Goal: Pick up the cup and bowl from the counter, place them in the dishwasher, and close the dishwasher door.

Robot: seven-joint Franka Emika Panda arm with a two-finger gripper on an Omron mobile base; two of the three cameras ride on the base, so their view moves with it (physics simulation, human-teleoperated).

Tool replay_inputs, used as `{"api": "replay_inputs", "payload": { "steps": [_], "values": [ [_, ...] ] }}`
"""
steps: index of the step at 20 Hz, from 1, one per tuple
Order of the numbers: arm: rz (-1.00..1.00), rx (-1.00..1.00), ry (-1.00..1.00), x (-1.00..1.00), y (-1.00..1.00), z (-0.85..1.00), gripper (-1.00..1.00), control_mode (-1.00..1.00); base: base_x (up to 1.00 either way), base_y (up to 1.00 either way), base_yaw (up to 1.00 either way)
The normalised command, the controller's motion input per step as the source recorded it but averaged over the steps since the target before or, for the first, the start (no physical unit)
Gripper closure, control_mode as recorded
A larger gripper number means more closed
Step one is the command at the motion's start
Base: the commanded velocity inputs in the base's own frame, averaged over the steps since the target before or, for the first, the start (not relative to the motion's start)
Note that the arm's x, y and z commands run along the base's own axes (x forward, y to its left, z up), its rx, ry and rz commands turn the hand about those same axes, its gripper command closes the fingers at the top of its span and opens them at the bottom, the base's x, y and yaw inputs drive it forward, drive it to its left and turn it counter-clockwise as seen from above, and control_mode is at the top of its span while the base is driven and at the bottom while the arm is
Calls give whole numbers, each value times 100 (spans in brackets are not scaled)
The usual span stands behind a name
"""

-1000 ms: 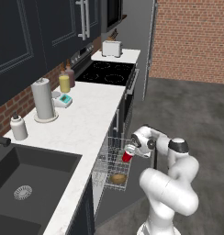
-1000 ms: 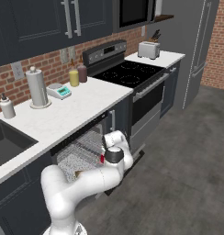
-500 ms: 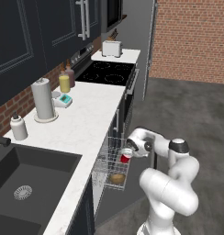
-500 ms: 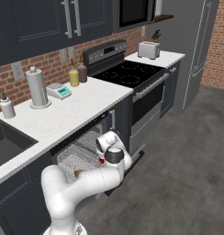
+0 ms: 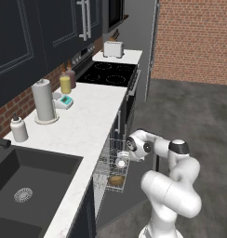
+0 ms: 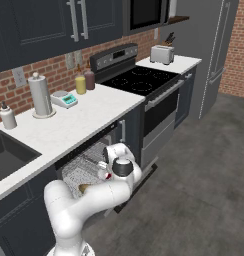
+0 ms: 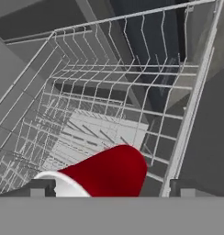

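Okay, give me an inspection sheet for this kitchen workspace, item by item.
Surface: white counter, black sink set in its near end.
Job's things: red cup lies on its side in the dishwasher's wire rack; tan bowl sits in the same rack; dishwasher door hangs open.
Clutter: paper-towel roll, yellow bottle, soap dispenser, small scale, toaster.
Gripper: gripper open, fingers either side of the cup, whether touching I cannot tell.
Cables: nothing seen.
Surroundings: black stove, dark cabinets, brick wall, grey floor.
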Motion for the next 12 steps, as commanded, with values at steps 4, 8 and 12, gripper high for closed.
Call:
{"api": "replay_inputs", "payload": {
  "steps": [4, 8, 12],
  "values": [
    [0, 0, 39, 29, 30, 2, -100, -100, 0, 0, 0],
    [0, 2, 37, 14, 7, 16, -100, -100, 0, 0, 0],
    [0, 3, 36, 0, 0, 47, -100, -100, 0, 0, 0]
  ]
}}
